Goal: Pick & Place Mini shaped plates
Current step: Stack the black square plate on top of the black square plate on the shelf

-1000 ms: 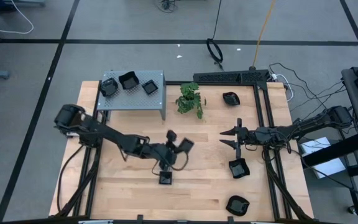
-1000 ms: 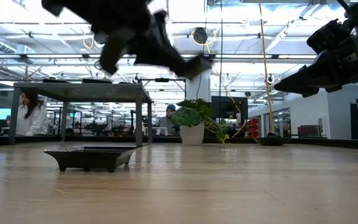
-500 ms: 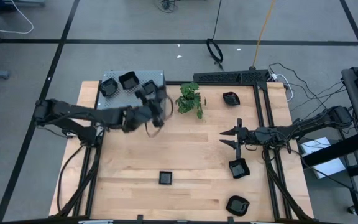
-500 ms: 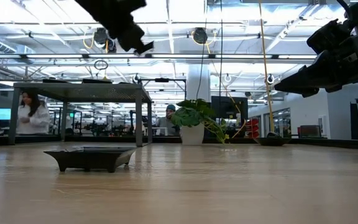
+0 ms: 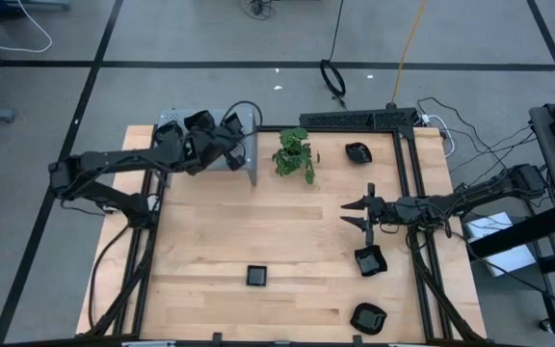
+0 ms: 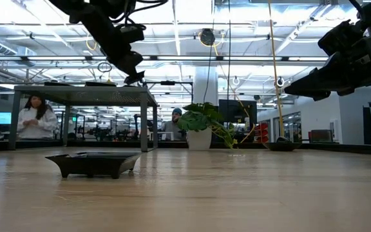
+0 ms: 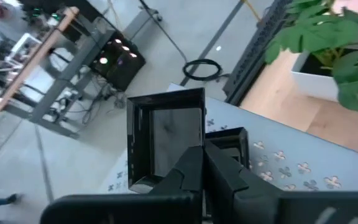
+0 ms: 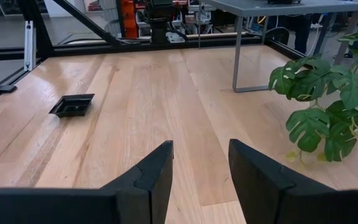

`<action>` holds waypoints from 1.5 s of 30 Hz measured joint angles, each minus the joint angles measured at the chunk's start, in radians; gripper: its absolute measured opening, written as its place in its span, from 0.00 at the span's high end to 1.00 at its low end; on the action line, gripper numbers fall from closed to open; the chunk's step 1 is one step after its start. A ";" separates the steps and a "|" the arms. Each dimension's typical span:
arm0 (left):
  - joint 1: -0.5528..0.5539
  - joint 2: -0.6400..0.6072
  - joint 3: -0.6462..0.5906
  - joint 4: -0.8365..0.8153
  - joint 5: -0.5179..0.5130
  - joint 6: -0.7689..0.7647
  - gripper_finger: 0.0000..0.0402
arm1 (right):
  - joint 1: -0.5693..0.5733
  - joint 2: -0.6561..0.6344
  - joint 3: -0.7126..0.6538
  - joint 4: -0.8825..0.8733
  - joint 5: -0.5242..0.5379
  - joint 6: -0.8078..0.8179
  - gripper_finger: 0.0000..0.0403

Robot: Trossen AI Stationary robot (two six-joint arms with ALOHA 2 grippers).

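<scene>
My left gripper (image 5: pixel 229 133) hangs over the grey perforated shelf (image 5: pixel 247 120) at the table's far left, shut on a square black mini plate (image 7: pixel 166 134). Other mini plates lie on the shelf top (image 5: pixel 198 121) (image 7: pixel 232 142). One square plate (image 5: pixel 256 276) rests flat on the wood near the front middle, and also shows in the low view (image 6: pixel 94 163). My right gripper (image 5: pixel 350 214) waits open at the right with nothing between its fingers (image 8: pixel 201 163). My left gripper pinches the square plate's rim (image 7: pixel 160 182) on the side nearest the wrist, between its two shut fingers (image 7: pixel 194 168). The fingers slant down from the table's left. The plate sticks out past the fingertips, tilted with its hollow toward the wrist. I cannot tell whether it touches the shelf.
A small green potted plant (image 5: pixel 295 152) stands just right of the shelf. More black plates lie on the right side of the table (image 5: pixel 357 151) (image 5: pixel 369 260) (image 5: pixel 368 318). A black frame (image 5: pixel 359 120) runs along the far and right edges.
My left gripper has swung from the table's middle toward the far left corner, rising and rolling its wrist, and now hangs over the shelf, still shut on the plate it carried. The plate near the front has stayed where it was.
</scene>
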 joint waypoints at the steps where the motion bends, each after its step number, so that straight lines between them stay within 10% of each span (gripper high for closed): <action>1: 0.006 0.000 0.000 -0.001 0.018 0.000 0.98 | 0.000 0.000 0.000 0.000 0.000 0.000 0.64; 24: 0.019 0.011 0.000 -0.058 0.018 -0.049 0.94 | 0.000 0.000 0.000 0.000 0.000 0.000 0.64; 36: -0.008 0.002 0.000 0.030 -0.007 -0.011 0.66 | 0.000 0.000 0.000 0.000 0.000 0.000 0.64; 45: -0.115 -0.032 -0.002 0.097 -0.042 0.058 0.64 | 0.000 0.000 0.000 0.000 0.000 0.000 0.64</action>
